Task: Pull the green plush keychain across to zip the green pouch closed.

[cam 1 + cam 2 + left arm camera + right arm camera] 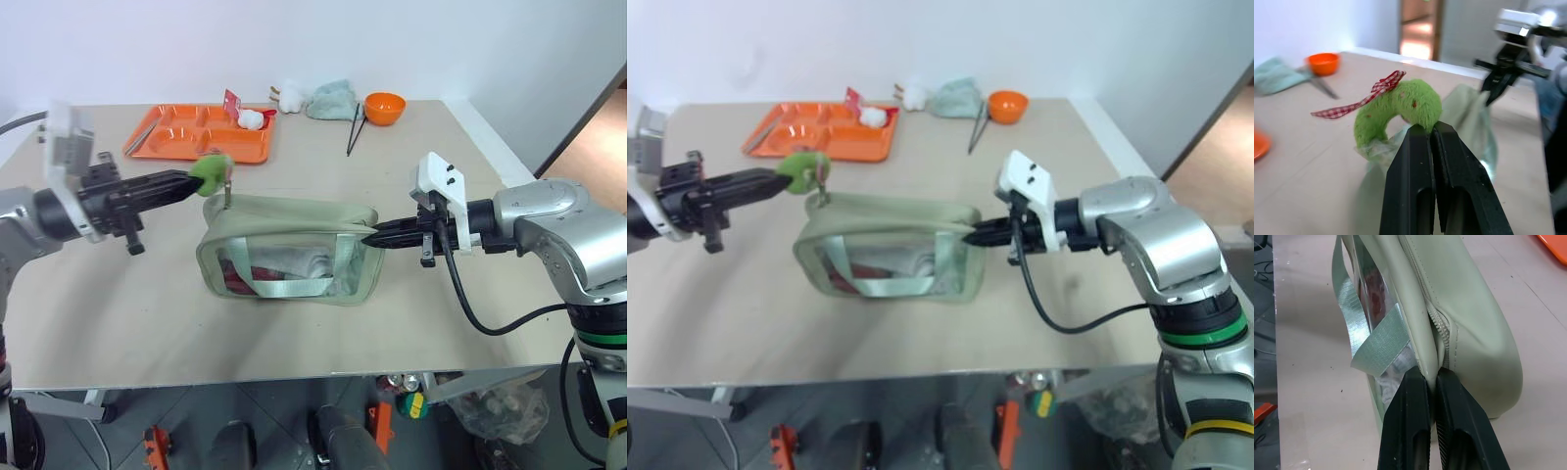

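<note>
The left gripper (192, 180) is clamped on the squashy lime-green fuzzy plush keychain (209, 170). The right gripper (377, 235) pinches the right end of the soft, floppy sage-green fabric pouch (291, 257), bracing it.

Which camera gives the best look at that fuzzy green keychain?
The left wrist view: the green plush keychain sits close up, pinched by the left hand, its checked ribbon visible. Both eye views show a small green blob at the green pouch's corner.

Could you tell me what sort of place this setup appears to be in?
Probably an indoor lab or test room: a plain table against a white wall, staged props such as an orange tray and orange bowl, and clutter on the floor beneath.
</note>
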`<move>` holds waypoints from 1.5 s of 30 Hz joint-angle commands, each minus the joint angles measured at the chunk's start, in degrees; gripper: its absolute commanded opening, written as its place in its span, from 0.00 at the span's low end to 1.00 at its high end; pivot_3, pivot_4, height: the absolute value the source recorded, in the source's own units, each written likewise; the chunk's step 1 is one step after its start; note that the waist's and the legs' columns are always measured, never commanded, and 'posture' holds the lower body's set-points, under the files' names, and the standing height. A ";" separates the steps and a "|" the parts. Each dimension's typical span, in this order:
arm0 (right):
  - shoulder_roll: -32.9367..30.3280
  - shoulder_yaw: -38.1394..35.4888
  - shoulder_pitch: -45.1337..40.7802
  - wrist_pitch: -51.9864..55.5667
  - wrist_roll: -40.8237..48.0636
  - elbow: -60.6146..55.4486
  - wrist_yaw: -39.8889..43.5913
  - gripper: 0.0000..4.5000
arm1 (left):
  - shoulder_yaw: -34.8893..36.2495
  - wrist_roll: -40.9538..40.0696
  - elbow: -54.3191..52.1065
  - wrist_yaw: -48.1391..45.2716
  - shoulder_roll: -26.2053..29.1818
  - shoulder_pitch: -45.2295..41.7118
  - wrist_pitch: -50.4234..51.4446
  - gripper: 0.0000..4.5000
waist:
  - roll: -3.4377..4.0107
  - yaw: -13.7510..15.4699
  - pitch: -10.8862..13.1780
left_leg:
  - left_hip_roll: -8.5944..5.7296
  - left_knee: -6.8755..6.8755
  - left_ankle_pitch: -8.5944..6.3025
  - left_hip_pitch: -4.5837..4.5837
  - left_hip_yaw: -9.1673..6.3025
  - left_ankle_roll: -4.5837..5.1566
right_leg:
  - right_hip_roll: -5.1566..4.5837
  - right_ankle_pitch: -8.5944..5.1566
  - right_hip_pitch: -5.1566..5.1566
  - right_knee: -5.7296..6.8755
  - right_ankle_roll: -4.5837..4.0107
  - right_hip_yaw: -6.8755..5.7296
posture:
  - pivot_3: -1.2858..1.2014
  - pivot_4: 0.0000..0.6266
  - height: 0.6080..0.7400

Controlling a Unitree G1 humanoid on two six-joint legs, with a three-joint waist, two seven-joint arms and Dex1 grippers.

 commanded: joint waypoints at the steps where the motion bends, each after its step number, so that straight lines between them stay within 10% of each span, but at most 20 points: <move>1: 0.18 0.07 -0.78 -0.01 -0.02 -0.82 0.06 0.00 | -4.30 2.23 -2.50 -3.13 0.44 -3.30 -2.35 0.00 | 0.00 -0.02 0.00 | 0.01 0.00 0.00 0.00 0.00 0.00 | 0.02 0.00 -0.01 0.00 0.00 0.00 | 0.52 0.24 1.00; 8: -0.36 -1.16 0.58 1.13 0.58 -2.55 -1.04 0.00 | -9.74 4.13 -1.36 -8.72 -0.20 -5.83 -3.23 0.00 | 0.00 0.00 0.00 | 0.04 0.00 0.00 -0.01 -0.04 0.01 | 0.07 0.00 -0.01 0.00 -0.01 -0.01 | 0.52 0.24 1.00; 21: -0.36 -1.64 0.87 1.55 0.73 -3.23 -1.70 0.00 | -7.59 2.86 1.78 -10.37 -0.83 -7.98 -1.65 0.94 | 0.00 -0.02 0.00 | 0.04 0.01 -0.01 -0.01 -0.03 0.01 | 0.08 0.00 -0.01 0.01 -0.01 0.03 | 0.52 0.24 1.00; 32: 0.22 -0.51 -0.03 0.87 0.36 -2.52 -0.91 0.00 | 7.87 -11.24 3.11 -2.00 -0.99 -7.83 4.71 0.94 | 0.00 -0.03 0.00 | 0.08 0.02 -0.01 -0.01 -0.04 0.02 | 0.09 0.00 0.00 0.01 -0.01 0.01 | 0.52 0.24 1.00; 45: 1.42 0.29 -1.32 -0.03 -0.20 -0.49 -0.15 0.00 | 5.11 2.81 1.80 -6.39 3.37 17.88 -1.78 0.94 | -0.18 0.13 0.03 | 0.32 -0.04 -0.02 0.10 0.02 0.02 | 0.22 -0.07 -0.01 0.03 -0.22 -0.05 | 0.52 0.24 1.00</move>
